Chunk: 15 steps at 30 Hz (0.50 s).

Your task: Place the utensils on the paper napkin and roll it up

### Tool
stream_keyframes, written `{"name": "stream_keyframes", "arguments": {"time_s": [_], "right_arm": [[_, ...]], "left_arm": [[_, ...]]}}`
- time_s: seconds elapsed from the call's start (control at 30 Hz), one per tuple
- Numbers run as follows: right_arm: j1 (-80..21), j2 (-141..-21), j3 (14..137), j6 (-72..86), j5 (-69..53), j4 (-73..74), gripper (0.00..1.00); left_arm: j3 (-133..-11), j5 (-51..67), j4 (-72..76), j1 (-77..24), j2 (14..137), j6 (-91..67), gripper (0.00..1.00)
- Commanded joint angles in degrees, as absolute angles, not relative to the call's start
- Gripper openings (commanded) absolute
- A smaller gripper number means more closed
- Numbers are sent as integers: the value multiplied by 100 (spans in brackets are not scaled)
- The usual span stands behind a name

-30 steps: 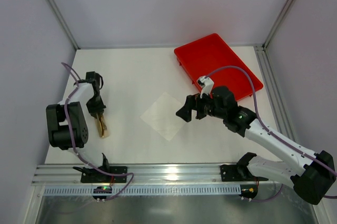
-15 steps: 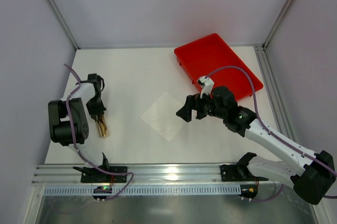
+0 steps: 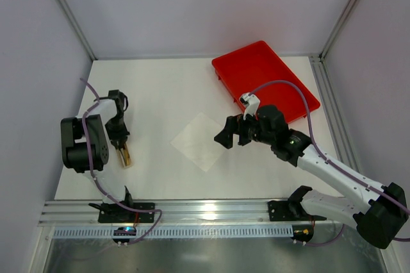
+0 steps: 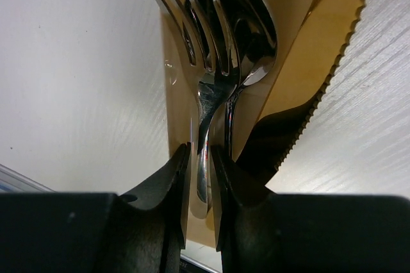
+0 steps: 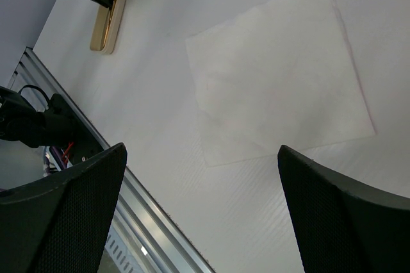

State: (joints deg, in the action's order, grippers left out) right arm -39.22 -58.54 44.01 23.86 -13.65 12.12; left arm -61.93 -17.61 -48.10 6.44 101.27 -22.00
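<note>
The utensils (image 3: 126, 156) lie at the table's left: a fork (image 4: 204, 87), a spoon (image 4: 246, 23) and a serrated golden knife (image 4: 320, 49), stacked with their heads together. My left gripper (image 3: 119, 138) is down on them. In the left wrist view its jaws (image 4: 200, 152) are part open around the fork's shiny stem. The paper napkin (image 3: 200, 141) lies flat mid-table, also seen in the right wrist view (image 5: 278, 74). My right gripper (image 3: 224, 137) hovers wide open and empty above the napkin's right edge (image 5: 202, 156).
A red tray (image 3: 266, 81) sits at the back right, empty. A metal rail (image 3: 205, 212) runs along the near edge. Walls enclose the table on three sides.
The left arm's elbow has shifted slightly while its gripper stays on the utensils. The right arm and napkin have not moved.
</note>
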Motion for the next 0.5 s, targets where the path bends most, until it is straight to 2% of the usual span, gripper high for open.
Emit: {"name": "stream_keyframes", "arguments": {"time_s": [0.0, 0.1, 0.3, 0.47], "right_arm": [[-3911, -5862, 4439, 2294, -1318, 1064, 100], [-3911, -5871, 4438, 2294, -1318, 1063, 100], [-3902, -5871, 4438, 2303, -1336, 1063, 100], [-3902, -5862, 4421, 2294, -1318, 1063, 100]], "left_arm": [[-6302, -1863, -4685, 650, 10292, -2224, 23], [-6328, -1924, -4693, 650, 10310, -2232, 20], [-6372, -2030, -4737, 650, 10257, -2232, 1], [-6469, -2135, -4851, 650, 10081, -2259, 0]]}}
